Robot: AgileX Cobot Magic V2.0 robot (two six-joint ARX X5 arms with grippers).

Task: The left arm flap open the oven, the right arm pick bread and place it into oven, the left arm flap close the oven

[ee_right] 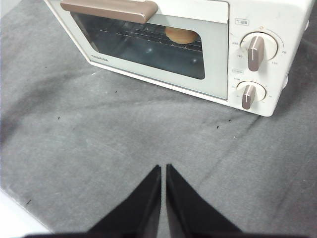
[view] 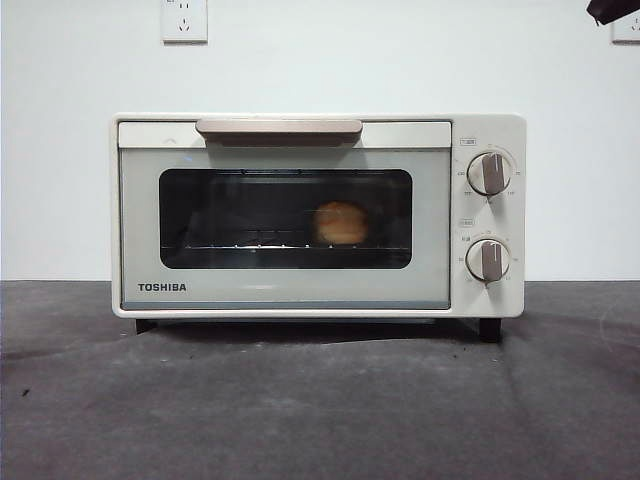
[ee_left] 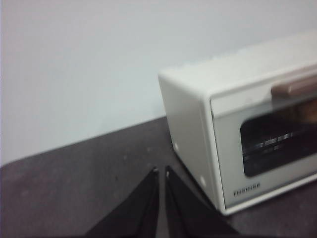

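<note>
Cream-white boxy TOSHIBA toaster oven (view: 300,215) door closed on grey desk (view: 320,400), golden round bread loaf (view: 340,222) on rack inside, left claw (ee_left: 162,171) and right claw (ee_right: 163,167) both closed, empty, apart from oven

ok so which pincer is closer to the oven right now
Left. The left pincer is raised beside the oven, by its side wall near the front corner. The right pincer is out in front of the door, with a stretch of grey table between.

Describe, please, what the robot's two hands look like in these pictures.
Both the left hand and the right hand have two matte black, wedge-shaped jaws tapering to sharp points. No cables or markings show.
</note>
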